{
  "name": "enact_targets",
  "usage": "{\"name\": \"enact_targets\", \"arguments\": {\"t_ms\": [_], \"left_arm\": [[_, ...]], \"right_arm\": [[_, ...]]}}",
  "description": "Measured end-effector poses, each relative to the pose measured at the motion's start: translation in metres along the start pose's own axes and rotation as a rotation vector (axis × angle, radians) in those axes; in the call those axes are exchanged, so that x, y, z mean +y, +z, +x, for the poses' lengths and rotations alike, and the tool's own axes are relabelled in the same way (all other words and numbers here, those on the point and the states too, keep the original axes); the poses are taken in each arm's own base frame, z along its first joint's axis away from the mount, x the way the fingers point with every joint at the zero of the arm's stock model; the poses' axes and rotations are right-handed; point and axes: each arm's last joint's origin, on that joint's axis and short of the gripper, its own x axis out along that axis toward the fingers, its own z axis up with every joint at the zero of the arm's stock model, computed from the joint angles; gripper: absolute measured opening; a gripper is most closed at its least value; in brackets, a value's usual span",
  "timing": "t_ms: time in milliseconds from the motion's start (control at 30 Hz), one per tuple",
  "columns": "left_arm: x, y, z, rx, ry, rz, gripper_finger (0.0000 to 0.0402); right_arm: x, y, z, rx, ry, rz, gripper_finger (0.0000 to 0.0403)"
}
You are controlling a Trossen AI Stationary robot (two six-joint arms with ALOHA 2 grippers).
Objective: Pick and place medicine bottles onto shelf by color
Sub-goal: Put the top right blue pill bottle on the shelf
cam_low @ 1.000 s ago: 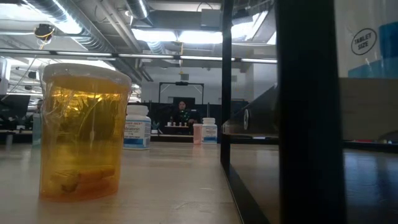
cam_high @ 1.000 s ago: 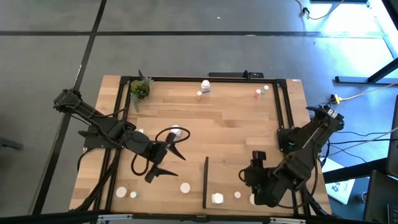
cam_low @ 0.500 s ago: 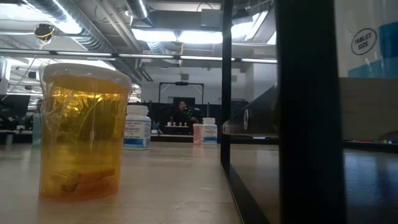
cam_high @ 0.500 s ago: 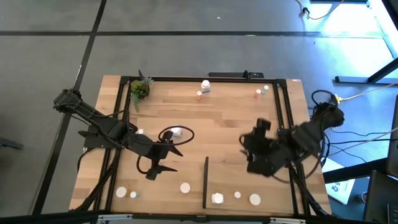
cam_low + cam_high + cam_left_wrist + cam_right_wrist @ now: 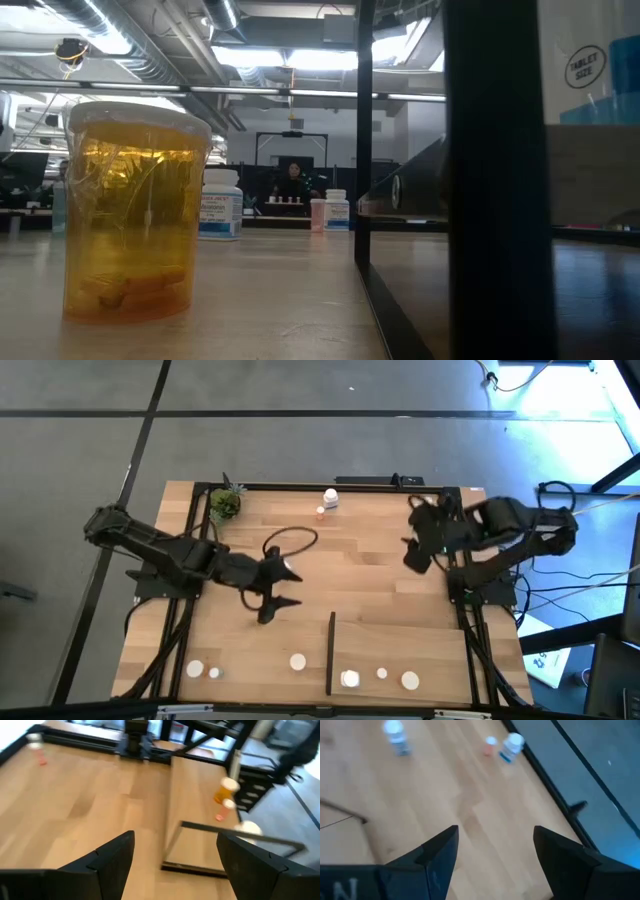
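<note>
Left tool [image 5: 277,591] hangs open and empty over the counter [image 5: 360,560] centre. Right tool [image 5: 413,550], also open and empty, sits toward two o'clock, well apart from the shelf [image 5: 400,650] at five o'clock.

White-capped medicine bottles [image 5: 349,679] upright on light-wood shelf [image 5: 400,645].
</note>
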Motion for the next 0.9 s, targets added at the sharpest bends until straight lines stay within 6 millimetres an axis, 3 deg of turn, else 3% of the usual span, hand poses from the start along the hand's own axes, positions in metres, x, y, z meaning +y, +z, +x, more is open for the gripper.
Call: {"name": "enact_targets", "arguments": {"t_ms": [167, 333, 533, 700, 900], "left_arm": [[0.027, 0.009, 0.005, -0.027, 0.092, -0.126, 0.0277], [0.052, 0.016, 0.007, -0.056, 0.176, -0.228, 0.0277], [0.077, 0.021, 0.006, -0.071, 0.257, -0.267, 0.0277], [0.091, 0.021, 0.005, -0.031, 0.262, -0.236, 0.0277], [0.109, 0.018, 0.003, 0.057, 0.230, -0.153, 0.0277]], "right_arm": [[-0.030, 0.004, 0.022, 0.101, -0.041, 0.110, 0.0259], [-0.056, 0.016, 0.043, 0.138, -0.048, 0.082, 0.0259], [-0.082, 0.027, 0.075, 0.117, 0.098, -0.039, 0.0259], [-0.093, 0.021, 0.100, 0.125, 0.280, -0.074, 0.0259], [-0.093, 0.014, 0.111, 0.163, 0.295, -0.096, 0.0259]]}}
